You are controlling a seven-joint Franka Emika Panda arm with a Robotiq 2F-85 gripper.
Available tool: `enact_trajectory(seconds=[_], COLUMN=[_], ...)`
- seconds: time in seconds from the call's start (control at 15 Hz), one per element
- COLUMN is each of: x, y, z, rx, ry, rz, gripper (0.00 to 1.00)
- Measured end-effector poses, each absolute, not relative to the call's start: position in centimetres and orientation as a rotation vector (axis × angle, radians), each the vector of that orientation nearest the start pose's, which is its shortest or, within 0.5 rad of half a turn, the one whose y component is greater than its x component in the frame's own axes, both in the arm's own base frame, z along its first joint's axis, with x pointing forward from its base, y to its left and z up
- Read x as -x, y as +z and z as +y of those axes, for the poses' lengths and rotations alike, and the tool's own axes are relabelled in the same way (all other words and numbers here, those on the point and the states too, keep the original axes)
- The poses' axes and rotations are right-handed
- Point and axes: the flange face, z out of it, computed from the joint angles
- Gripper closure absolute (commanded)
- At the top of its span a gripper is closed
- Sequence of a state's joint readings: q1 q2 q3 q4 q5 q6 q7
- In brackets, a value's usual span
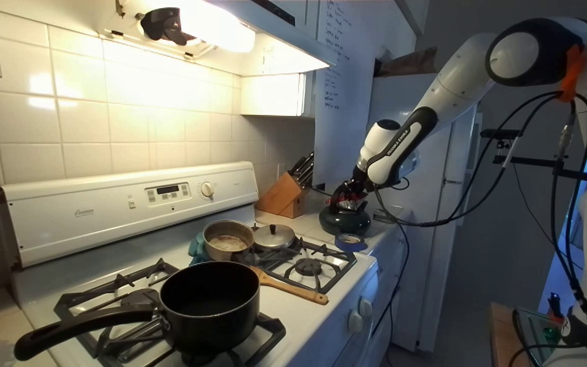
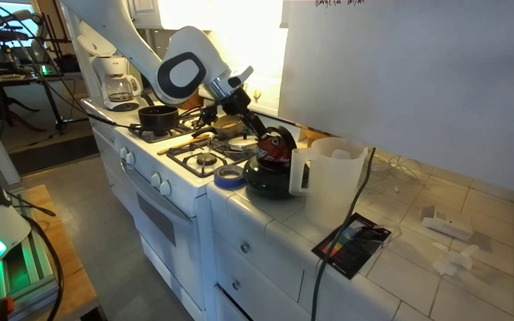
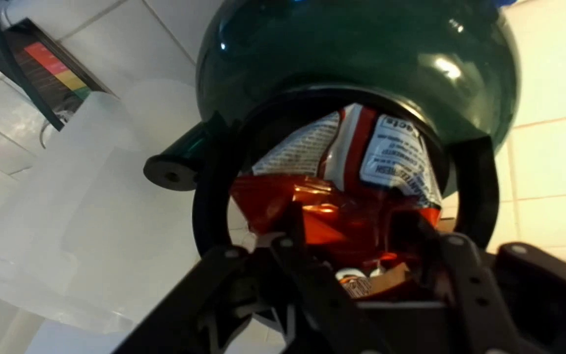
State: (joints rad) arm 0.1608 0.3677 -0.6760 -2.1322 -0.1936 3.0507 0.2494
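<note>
My gripper is around a shiny red and white snack bag. Its fingers stand apart, with the crumpled bag pressed between them. The bag spreads out beyond the fingertips and rests against the top of a dark green kettle, inside the black loop of its handle. In both exterior views the gripper points down at the bag on the kettle. The kettle stands upright on the tiled counter. The fingertips are partly hidden by the bag and handle.
A translucent pitcher stands close beside the kettle. A blue tape roll lies on its other side. The stove holds a black saucepan, a metal pot, a lid and a wooden spatula. A knife block stands behind.
</note>
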Motion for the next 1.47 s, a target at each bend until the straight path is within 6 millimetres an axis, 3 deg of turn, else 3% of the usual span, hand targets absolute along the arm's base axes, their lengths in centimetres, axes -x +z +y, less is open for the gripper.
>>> enact_trajectory(seconds=[0.2, 0.4, 0.53, 1.0, 1.2, 1.47], x=[-55.3, -55.9, -56.3, -55.5, -56.4, -60.2], y=[35.9, 39.4, 40.5, 39.9, 39.5, 37.6], z=[-24.5, -20.2, -18.0, -9.9, -7.5, -3.9], rx=[3.242, 3.202, 3.201, 3.190, 3.095, 3.012], ry=[-0.880, -0.940, -0.923, -0.359, -0.337, -0.341], rz=[0.767, 0.645, 0.582, 0.401, 0.439, 0.498], gripper=[0.00, 0.00, 0.00, 0.00, 0.00, 0.00])
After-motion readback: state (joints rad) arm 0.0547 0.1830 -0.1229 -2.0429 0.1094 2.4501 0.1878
